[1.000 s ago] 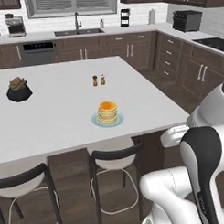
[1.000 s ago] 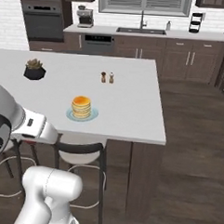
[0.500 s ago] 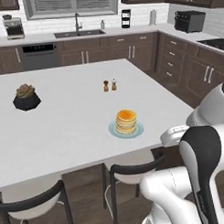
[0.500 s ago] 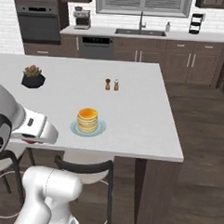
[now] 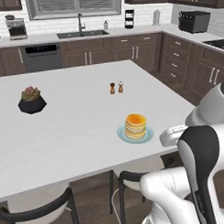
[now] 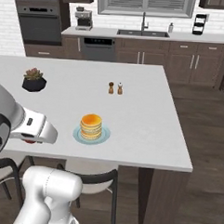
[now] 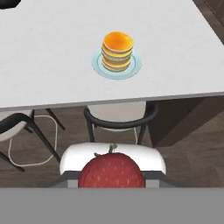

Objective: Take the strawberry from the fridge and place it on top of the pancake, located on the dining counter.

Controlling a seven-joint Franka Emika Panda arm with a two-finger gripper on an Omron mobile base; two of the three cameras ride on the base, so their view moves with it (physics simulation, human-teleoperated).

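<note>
Gripper [image 7: 111,181] clamped on the strawberry [image 7: 111,171], held off the near edge of the white tabletop [image 5: 78,133], above a stool [image 7: 118,114]. Pancake stack [image 5: 136,126] sitting on its light-blue plate [image 5: 149,133] near that edge, well apart from the strawberry.

My surface was the dining counter [image 5: 78,133] | on it I saw the pancake [image 5: 135,126] on its plate [image 5: 146,135] | two shakers [image 5: 116,87] | potted plant [image 5: 31,99] near far-left side
</note>
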